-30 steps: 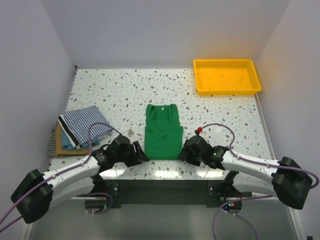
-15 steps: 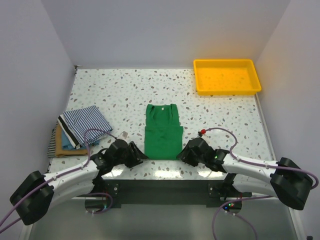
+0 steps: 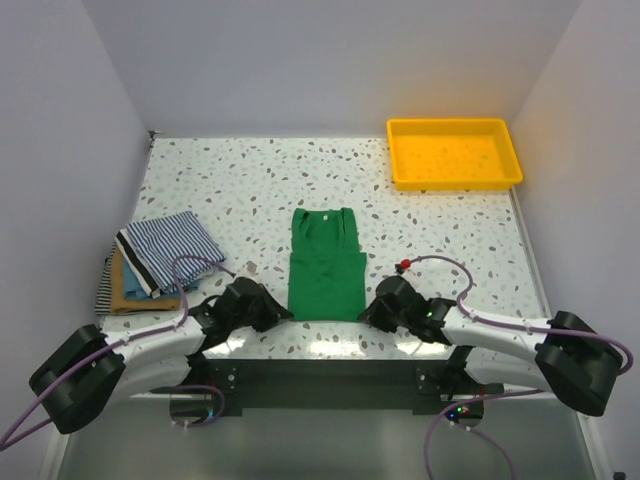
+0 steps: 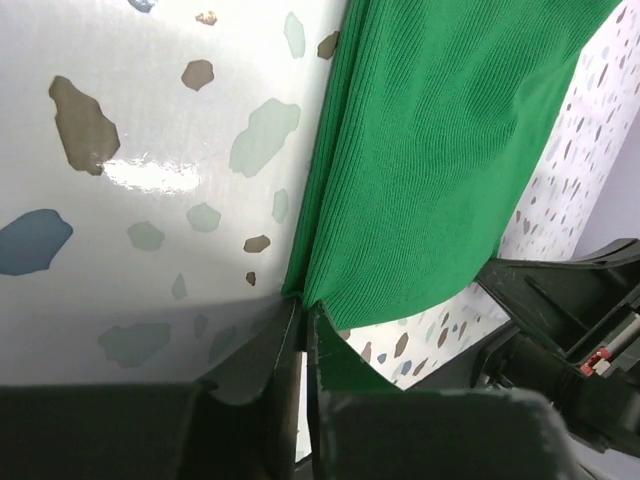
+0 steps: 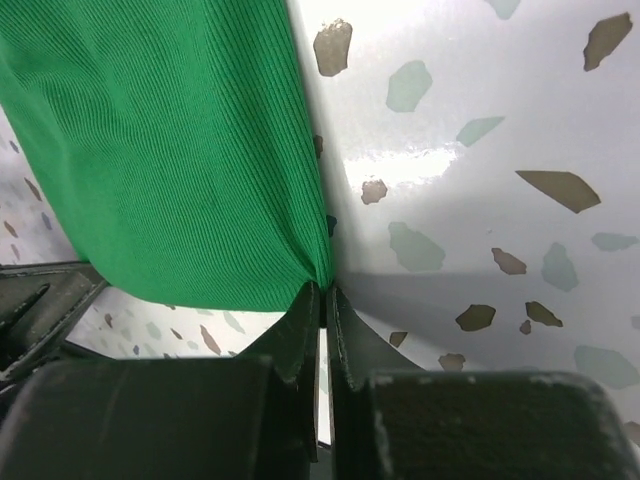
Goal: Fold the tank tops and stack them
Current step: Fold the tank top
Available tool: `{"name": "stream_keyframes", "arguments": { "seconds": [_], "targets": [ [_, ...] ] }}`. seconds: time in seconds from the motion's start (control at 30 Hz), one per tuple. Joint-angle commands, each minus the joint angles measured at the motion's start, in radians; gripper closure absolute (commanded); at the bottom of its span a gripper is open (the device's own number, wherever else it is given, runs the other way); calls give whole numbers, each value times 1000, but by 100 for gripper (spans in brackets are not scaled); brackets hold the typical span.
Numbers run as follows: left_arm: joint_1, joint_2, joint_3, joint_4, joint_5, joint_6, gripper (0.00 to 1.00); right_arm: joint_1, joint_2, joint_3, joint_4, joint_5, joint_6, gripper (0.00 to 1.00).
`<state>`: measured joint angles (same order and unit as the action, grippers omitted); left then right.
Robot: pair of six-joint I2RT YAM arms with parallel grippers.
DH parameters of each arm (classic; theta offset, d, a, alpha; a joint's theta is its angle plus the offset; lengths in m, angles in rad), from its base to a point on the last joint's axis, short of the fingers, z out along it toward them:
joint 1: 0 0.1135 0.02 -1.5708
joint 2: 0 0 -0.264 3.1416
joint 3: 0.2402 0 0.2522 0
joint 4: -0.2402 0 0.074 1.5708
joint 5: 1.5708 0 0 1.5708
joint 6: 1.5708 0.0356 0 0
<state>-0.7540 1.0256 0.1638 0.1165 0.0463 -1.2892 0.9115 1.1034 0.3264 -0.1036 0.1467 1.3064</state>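
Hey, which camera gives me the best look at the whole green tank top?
The top external view: the green tank top shows whole there. Each wrist view shows only the near part, pinched by the left gripper and the right gripper.

Yellow plastic tray point(image 3: 455, 155) — far right corner of speckled terrazzo table point(image 3: 250, 180), near white back wall point(image 3: 320, 70).

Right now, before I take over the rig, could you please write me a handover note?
Left gripper: shut on the near left corner of the green tank top.
Right gripper: shut on its near right corner.
The top lies flat, centred on the table.
Done: folded stack of tops at its left edge.
Left: fold the green top, add it to the stack.
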Motion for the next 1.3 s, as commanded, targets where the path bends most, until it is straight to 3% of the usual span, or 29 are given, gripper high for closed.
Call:
{"name": "stream_keyframes", "arguments": {
  "seconds": [0.0, 0.03, 0.2, 0.43, 0.53, 0.7, 0.8, 0.9, 1.03, 1.27],
  "targets": [
    [-5, -2, 23, -57, -43, 73, 94, 3, -5, 40, -102, 60, -96, 100],
    [-8, -10, 29, -72, -45, 91, 100, 7, -13, 49, -126, 56, -114, 100],
    [-80, -110, 69, -282, -75, 110, 100, 81, -79, 118, -267, 74, -187, 100],
    [-306, -360, 170, -651, -154, 13, 100, 421, -131, 226, -546, 211, -58, 100],
    [-338, -417, 261, -744, -201, 1, 100, 474, -125, 315, -646, 284, -33, 100],
    [-338, -372, 391, -736, -273, 42, 100, 475, -116, 496, -738, 425, -91, 100],
    [-335, -276, 488, -718, -335, 92, 100, 432, -64, 600, -781, 465, -162, 100],
    [-292, -185, 585, -681, -370, 184, 100, 288, -45, 657, -750, 395, -292, 100],
    [-28, -96, 634, -481, -220, 327, 100, 42, 11, 701, -616, 256, -456, 100],
    [198, 226, 740, -200, -27, 413, 100, -282, 315, 859, -460, -13, -636, 100]
  ]
}}
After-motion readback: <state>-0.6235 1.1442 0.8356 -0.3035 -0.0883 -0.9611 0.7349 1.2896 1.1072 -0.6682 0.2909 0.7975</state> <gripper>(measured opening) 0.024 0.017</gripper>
